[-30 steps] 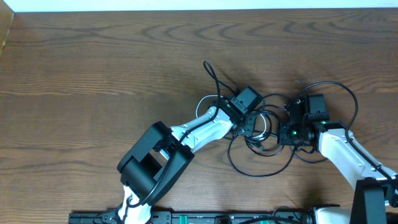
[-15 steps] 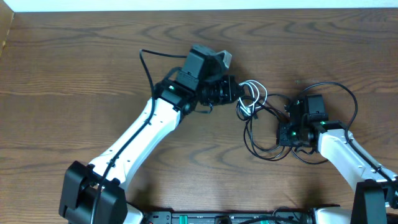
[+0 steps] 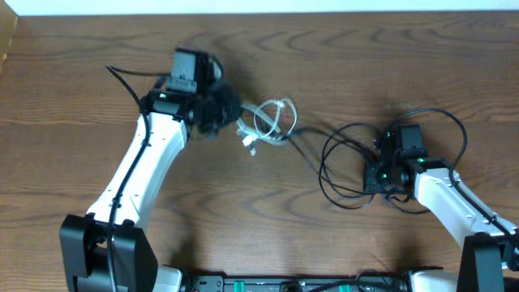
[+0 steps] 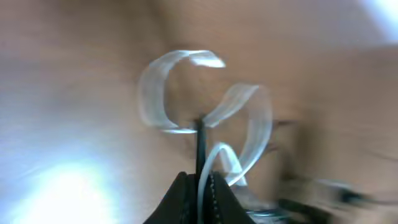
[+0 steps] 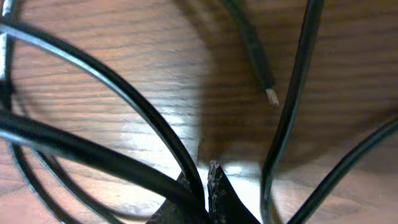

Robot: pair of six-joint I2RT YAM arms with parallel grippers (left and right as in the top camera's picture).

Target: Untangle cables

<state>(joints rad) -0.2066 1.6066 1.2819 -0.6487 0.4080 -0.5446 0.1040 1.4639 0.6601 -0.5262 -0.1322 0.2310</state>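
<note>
The dark wood-grain counter [image 3: 73,73] carries loose loops of thin black cables [image 5: 296,81] at centre-right; the right gripper [image 5: 204,186] is pinched onto one strand. The left gripper [image 4: 200,186], jaws together, clamps the short looped white cord [image 3: 272,113] just left of them.

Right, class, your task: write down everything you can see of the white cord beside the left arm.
The thin white flexible cord looks like smooth plastic-coated wire. It is curled into a few loose overlapping loops, with short ends sticking out at lower left. It sits over the brown wooden table, left of centre. The blurred left wrist view shows the left pincer shut on one strand. A thin black cable meets its loops and runs off rightward.
</note>
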